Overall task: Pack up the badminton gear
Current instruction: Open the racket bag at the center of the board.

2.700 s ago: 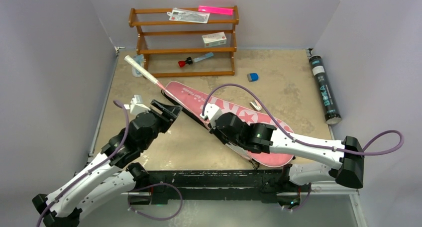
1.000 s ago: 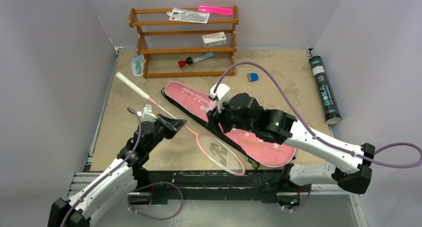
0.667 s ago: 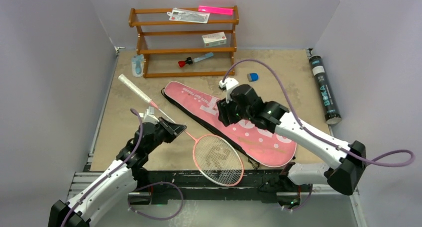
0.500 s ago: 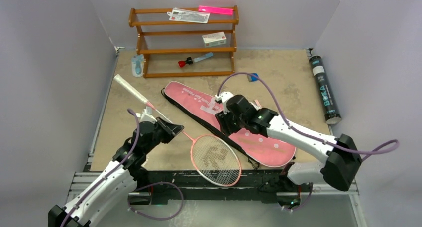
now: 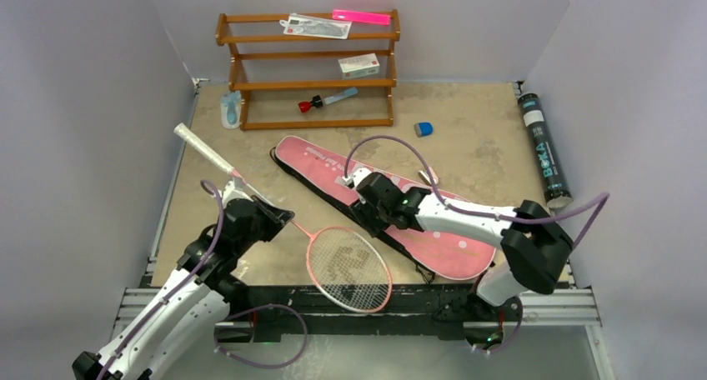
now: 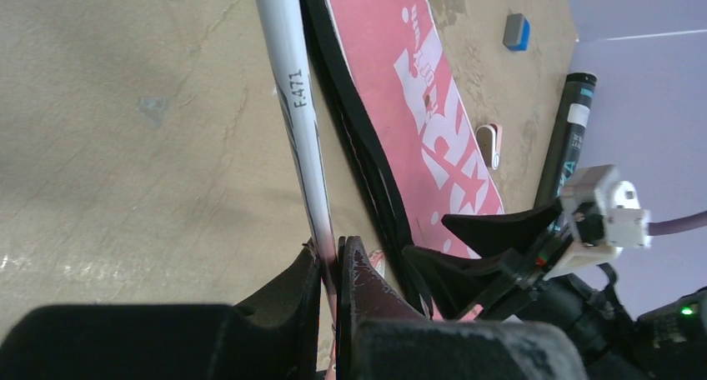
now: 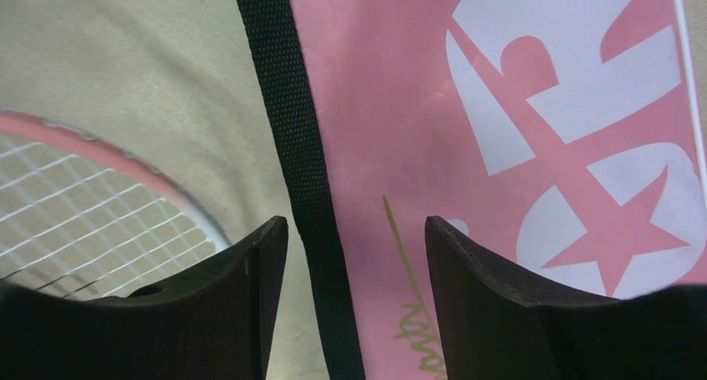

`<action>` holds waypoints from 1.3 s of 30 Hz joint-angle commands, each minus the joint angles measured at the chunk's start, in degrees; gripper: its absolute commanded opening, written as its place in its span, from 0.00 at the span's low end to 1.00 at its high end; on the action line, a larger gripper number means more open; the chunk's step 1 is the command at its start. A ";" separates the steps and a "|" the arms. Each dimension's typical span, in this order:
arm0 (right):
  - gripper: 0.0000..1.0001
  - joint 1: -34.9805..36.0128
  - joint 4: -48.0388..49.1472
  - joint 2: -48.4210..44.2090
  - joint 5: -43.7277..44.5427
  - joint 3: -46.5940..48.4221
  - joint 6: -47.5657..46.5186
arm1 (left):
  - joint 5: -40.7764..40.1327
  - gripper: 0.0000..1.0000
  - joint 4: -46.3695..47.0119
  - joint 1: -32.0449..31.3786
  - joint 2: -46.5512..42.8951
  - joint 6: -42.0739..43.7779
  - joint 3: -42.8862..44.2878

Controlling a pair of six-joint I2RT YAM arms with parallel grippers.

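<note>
A pink-framed racket (image 5: 347,268) is held above the table, its white handle (image 5: 198,149) pointing to the far left. My left gripper (image 5: 285,218) is shut on its thin shaft (image 6: 293,97), which the left wrist view shows pinched between the fingers (image 6: 333,253). The long pink bag (image 5: 446,238) lies slantwise across the middle. My right gripper (image 7: 357,230) hangs open over the bag's near edge, its jaws on either side of the black strap (image 7: 292,113), with the racket strings (image 7: 67,222) just to its left. The black BOKA tube (image 5: 544,151) lies at the far right.
A brown wooden rack (image 5: 308,67) with a small white box (image 5: 358,64) and other small items stands at the back. A small blue block (image 5: 423,129) and a small white object (image 5: 428,177) lie beyond the bag. Grey walls close in both sides.
My left gripper has closed on the racket's shaft and moved the racket toward the near left. My right gripper has come down to the bag's near edge.
</note>
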 commanded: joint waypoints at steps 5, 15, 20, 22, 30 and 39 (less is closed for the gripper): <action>0.71 2.98 -0.15 6.26 8.27 3.19 -0.93 | -4.87 0.00 -4.84 0.27 -0.14 2.73 2.75; 0.27 3.34 0.26 4.45 9.59 3.82 1.01 | -1.70 0.00 -0.86 0.27 0.68 2.22 1.84; 0.01 3.39 -0.75 -0.87 6.72 3.92 0.99 | 1.99 0.00 4.32 0.27 1.00 0.22 0.52; 0.00 3.39 -0.72 -3.62 5.99 3.48 0.94 | 2.84 0.00 6.13 0.33 0.89 -0.71 0.21; 0.00 2.03 -1.23 -9.20 4.64 3.02 2.01 | 2.83 0.00 7.86 0.40 -0.80 -3.09 2.76; 0.00 -0.65 0.03 -11.97 2.56 1.15 3.90 | 5.63 0.00 11.36 4.03 1.58 -4.09 6.97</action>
